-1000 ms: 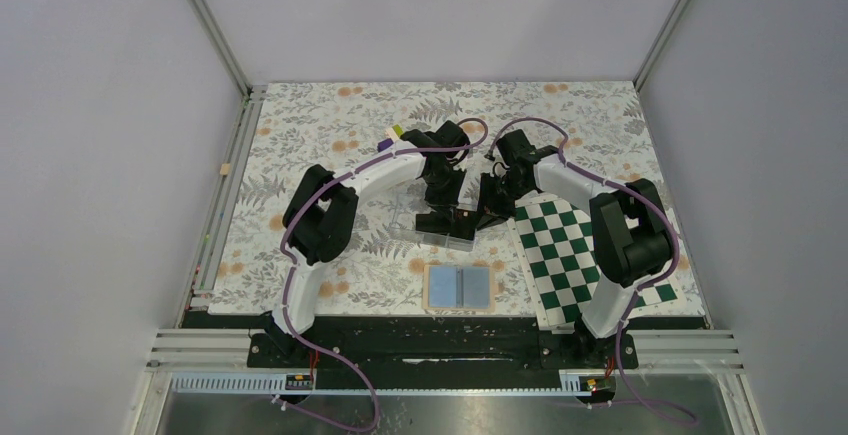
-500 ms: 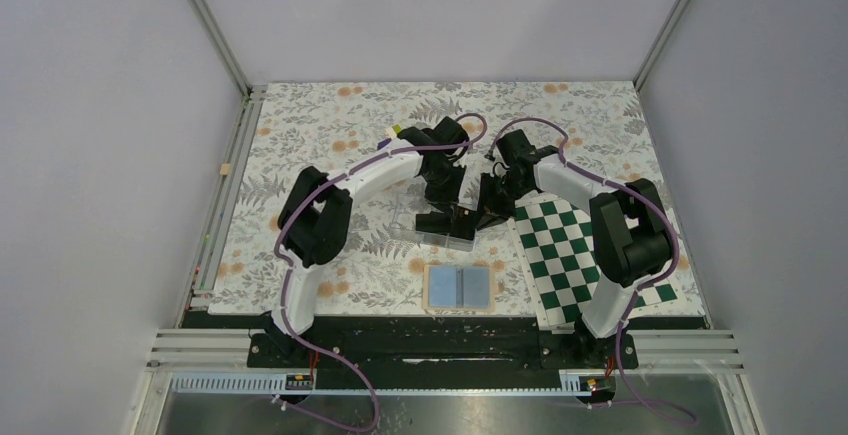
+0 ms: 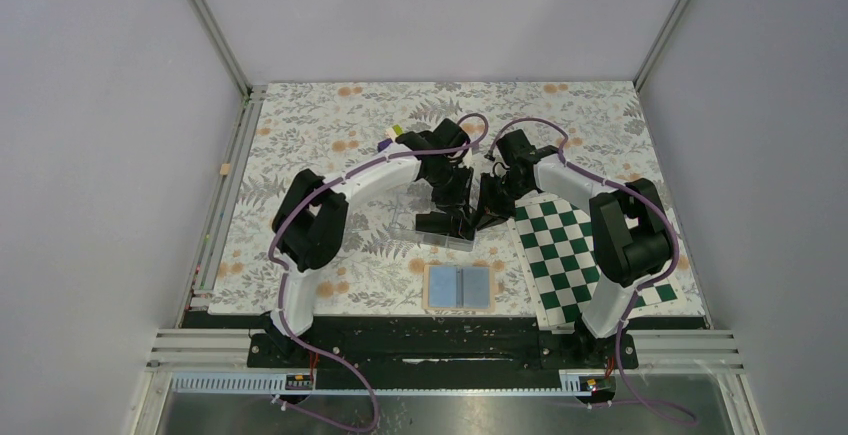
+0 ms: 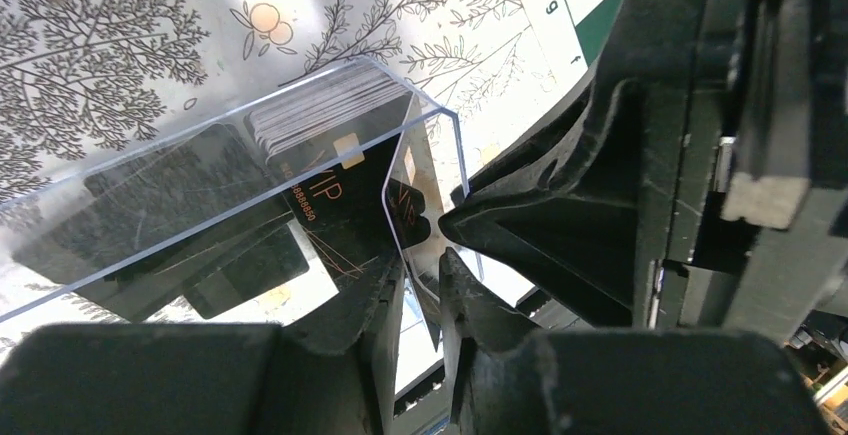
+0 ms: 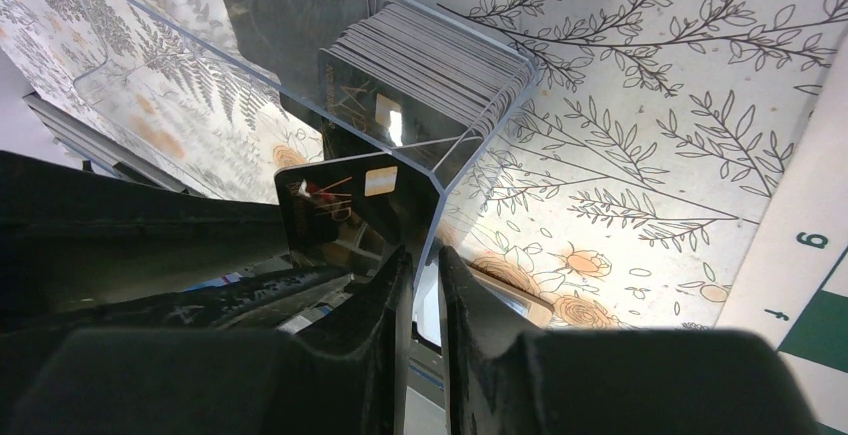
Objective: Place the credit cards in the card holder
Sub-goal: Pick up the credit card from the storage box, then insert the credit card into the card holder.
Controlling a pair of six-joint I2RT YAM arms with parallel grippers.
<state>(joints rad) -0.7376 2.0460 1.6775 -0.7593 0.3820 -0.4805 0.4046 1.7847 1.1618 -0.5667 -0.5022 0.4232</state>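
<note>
A: Diff vs a sec ago?
B: Table (image 3: 300, 135), checkerboard (image 3: 560, 255), both containers: same spots. Left arm (image 3: 330, 205) moved: elbow swung out left, wrist nudged twd the right arm (image 3: 625, 235).

A: Containers?
B: Clear case (image 3: 425, 227) sits mid-table. A stack of credit cards (image 5: 430, 60) stands on edge at one end inside it. Card holder (image 3: 459, 287) lies open, blue side up, near the front edge btw the arm bases, apart from the case.

A: Claws?
B: Right gripper (image 5: 423, 255) is clenched on the case's end wall by the corner. Left gripper (image 4: 420, 260): fingers a narrow gap apart w/ a tilted dark card's edge btw them. Can't tell if it's gripping.

A: Wrist cams vs top?
B: Top only shows both claws meeting at the case's right end; cards are just black patches there. Wrist cams show the stack, gold "VIP" print and the chip on the front card. Also a tilted card (image 5: 335, 210) apart from the stack, btw the left fingertips. Inside or outside the wall, can't tell.
</note>
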